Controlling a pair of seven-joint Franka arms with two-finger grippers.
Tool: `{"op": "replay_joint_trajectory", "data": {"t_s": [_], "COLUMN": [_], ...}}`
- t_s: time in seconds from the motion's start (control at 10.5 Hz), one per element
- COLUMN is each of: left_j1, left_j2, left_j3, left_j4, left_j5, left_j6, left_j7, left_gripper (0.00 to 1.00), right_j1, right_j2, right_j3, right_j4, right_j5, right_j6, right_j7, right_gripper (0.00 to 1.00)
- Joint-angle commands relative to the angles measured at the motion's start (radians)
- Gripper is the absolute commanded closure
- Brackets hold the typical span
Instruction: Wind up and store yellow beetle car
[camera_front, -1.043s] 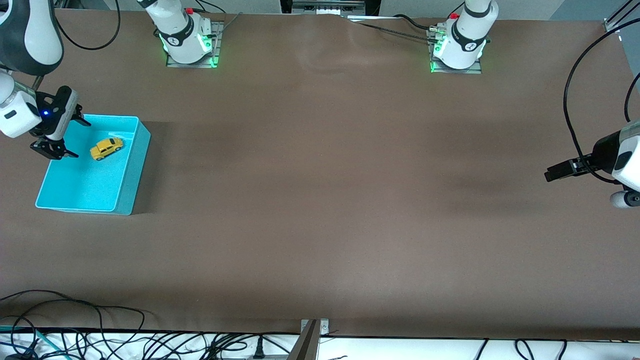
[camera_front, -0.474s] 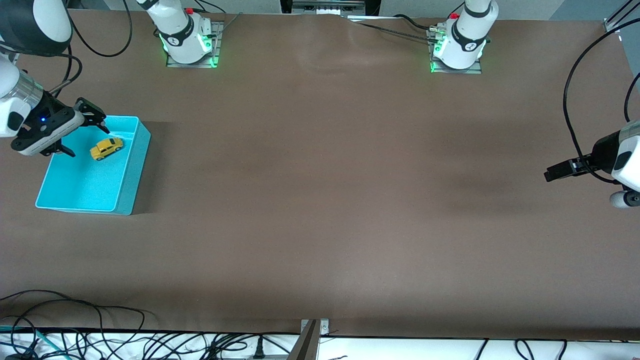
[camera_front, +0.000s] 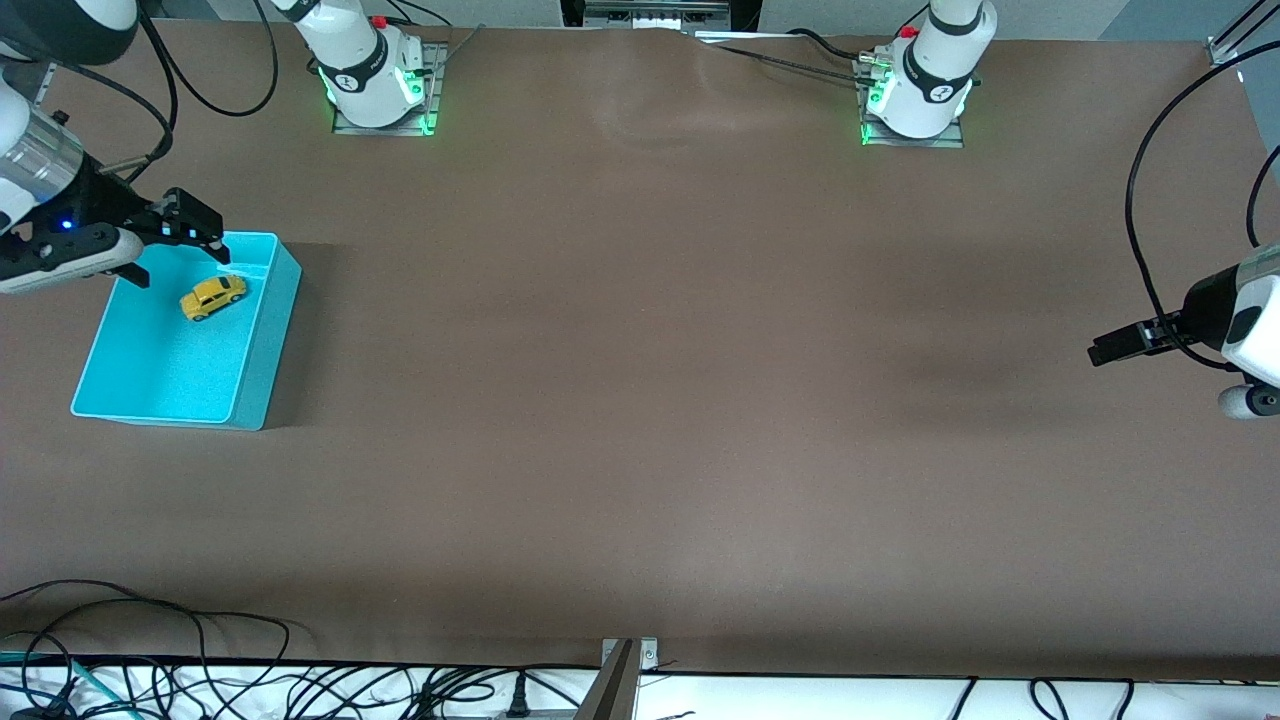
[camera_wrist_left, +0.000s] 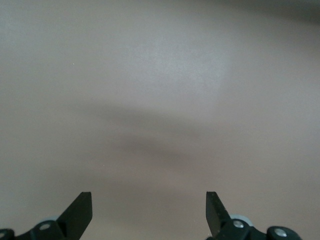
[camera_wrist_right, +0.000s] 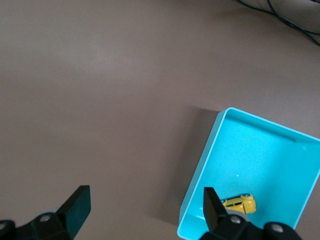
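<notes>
A: Item 1, right gripper (camera_front: 170, 243). Fingers?

B: Spread wide, nothing between them. The right wrist view shows both fingertips (camera_wrist_right: 75, 205) apart w/ bare table in the gap. Gripper hangs over the turquoise bin (camera_front: 262, 370), at the bin's corner nearest the robots' bases.

A: Item 2, left gripper (camera_front: 1103, 350).

B: Fingers spread too, empty. Only brown tabletop (camera_front: 640, 400) under it in its wrist view. It sits at the left arm's end of the table; that arm waits.

A: Item 3, task obj.

B: Yellow beetle car (camera_front: 213, 296): on its wheels on the bin floor, in the half of the bin toward the robots' bases, close to the bin wall that faces mid-table. Not touching either gripper. Same car shows in the right wrist view (camera_wrist_right: 239, 204), near a bin corner.

A: Status?

B: Judgement: car looks stored; step in hand reads as clearing the right arm off the bin. Can't tell from here whether it's wound.

A: How to do that well?

B: Go up first, then away, fingers kept wide so no tip snags the bin rim or drags the bin along the table. Leave the car undisturbed; a nudge could set it rolling if the spring is loaded.

A: Brands, labels, writing?

B: None legible on car or bin. Arm bases (camera_front: 375, 75) carry a small round logo mark; too small to read.
</notes>
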Motion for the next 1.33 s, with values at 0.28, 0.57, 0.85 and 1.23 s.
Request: {"op": "replay_joint_trajectory", "data": {"t_s": [0.28,0.57,0.85,1.23], "left_j1": [0.01,0.01,0.008,0.008], "left_j2": [-0.011,-0.01,-0.01,-0.01], "left_j3": [-0.001,-0.001,-0.001,-0.001], "left_j4": [-0.017,-0.017,-0.016,-0.014], "left_j5": [-0.03,-0.03,-0.03,-0.03], "left_j6": [0.023,0.023,0.023,0.023], "left_j7": [0.022,0.022,0.022,0.022], "left_gripper": [0.0,0.0,0.0,0.0], "right_j1": [0.093,0.096,0.098,0.095], "right_j2": [0.114,0.111,0.09,0.074], "right_j3": [-0.059,-0.031,-0.034,-0.042], "right_j4": [0.211,0.197,0.16,0.148], "right_j5": [-0.054,-0.096,-0.096,-0.091], "right_j6": [-0.138,-0.167,-0.194,-0.192], "right_j7": [0.111,0.156,0.156,0.151], "right_gripper": [0.0,0.0,0.0,0.0]}}
